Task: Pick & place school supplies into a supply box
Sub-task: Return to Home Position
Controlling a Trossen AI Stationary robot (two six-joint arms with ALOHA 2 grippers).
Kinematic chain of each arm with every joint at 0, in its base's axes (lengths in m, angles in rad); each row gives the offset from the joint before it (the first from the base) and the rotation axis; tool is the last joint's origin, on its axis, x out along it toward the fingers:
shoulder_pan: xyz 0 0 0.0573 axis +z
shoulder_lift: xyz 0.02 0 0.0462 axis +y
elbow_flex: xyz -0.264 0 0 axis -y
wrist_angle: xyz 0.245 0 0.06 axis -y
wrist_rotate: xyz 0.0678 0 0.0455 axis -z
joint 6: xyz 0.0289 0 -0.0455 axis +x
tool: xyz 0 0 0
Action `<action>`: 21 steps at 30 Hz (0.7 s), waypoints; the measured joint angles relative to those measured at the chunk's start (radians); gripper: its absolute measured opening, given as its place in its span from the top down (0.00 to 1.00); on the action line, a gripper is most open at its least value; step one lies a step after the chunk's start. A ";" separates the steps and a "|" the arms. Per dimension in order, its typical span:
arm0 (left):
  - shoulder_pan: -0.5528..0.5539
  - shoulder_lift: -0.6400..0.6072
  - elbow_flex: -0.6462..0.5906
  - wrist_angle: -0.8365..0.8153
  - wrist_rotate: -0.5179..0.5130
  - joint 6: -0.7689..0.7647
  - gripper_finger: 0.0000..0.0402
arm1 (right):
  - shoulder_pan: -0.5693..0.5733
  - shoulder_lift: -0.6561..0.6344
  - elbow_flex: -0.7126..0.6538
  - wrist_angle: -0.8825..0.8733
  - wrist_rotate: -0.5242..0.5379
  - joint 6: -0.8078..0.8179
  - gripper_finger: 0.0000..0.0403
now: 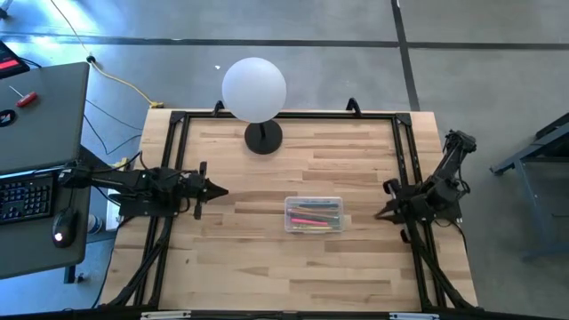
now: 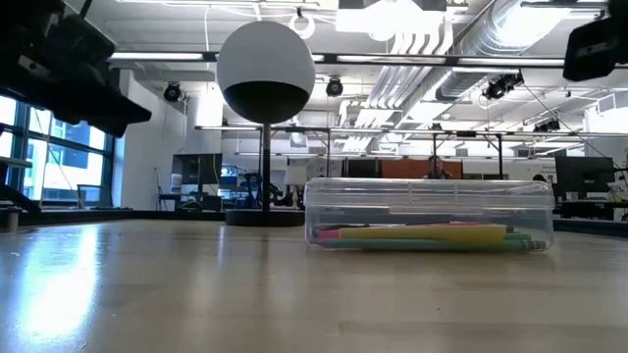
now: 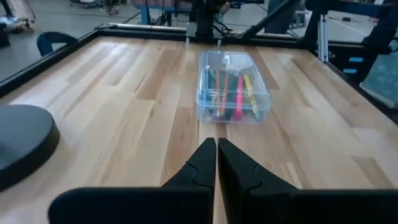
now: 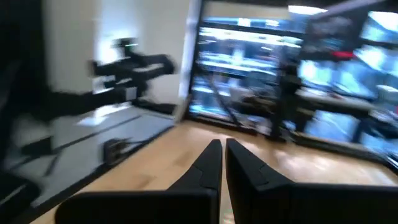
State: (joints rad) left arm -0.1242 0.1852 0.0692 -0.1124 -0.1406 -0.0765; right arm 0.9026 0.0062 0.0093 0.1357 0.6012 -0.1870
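The clear supply box [image 1: 314, 214] rests flat on the table with its lid on, also seen in the low view [image 2: 428, 213] and the left wrist view [image 3: 233, 87]. Inside lie the pens and pencils [image 3: 231, 93], yellow, pink and green among them [image 2: 432, 236]; I cannot make out the scissors. My left gripper [image 1: 222, 190] hangs shut at the table's left, pointing toward the box, well short of it [image 3: 217, 149]. My right gripper [image 1: 380, 212] is shut at the table's right, apart from the box [image 4: 222, 149].
A white globe lamp [image 1: 254, 89] stands on a black round base [image 1: 263, 137] at the far middle of the table. A black frame [image 1: 404, 133] runs along the table's edges. A keyboard and mouse [image 1: 60, 233] sit on a desk to the left.
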 joint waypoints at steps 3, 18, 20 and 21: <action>0.000 0.000 0.000 0.000 -0.005 -0.040 0.88 | -0.001 0.000 0.000 -0.003 -0.140 -0.071 1.00; 0.000 0.000 0.000 0.001 -0.009 -0.150 0.88 | -0.358 0.001 0.000 -0.057 -0.158 0.081 1.00; 0.000 0.000 0.000 0.001 -0.011 -0.149 0.88 | -0.408 0.015 0.000 -0.056 -0.162 0.129 1.00; 0.000 0.000 0.000 0.001 -0.011 -0.149 0.88 | -0.427 0.021 0.000 -0.056 -0.158 0.146 1.00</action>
State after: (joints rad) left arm -0.1242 0.1852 0.0696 -0.1116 -0.1513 -0.2258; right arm 0.4758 0.0273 0.0093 0.0795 0.4431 -0.0408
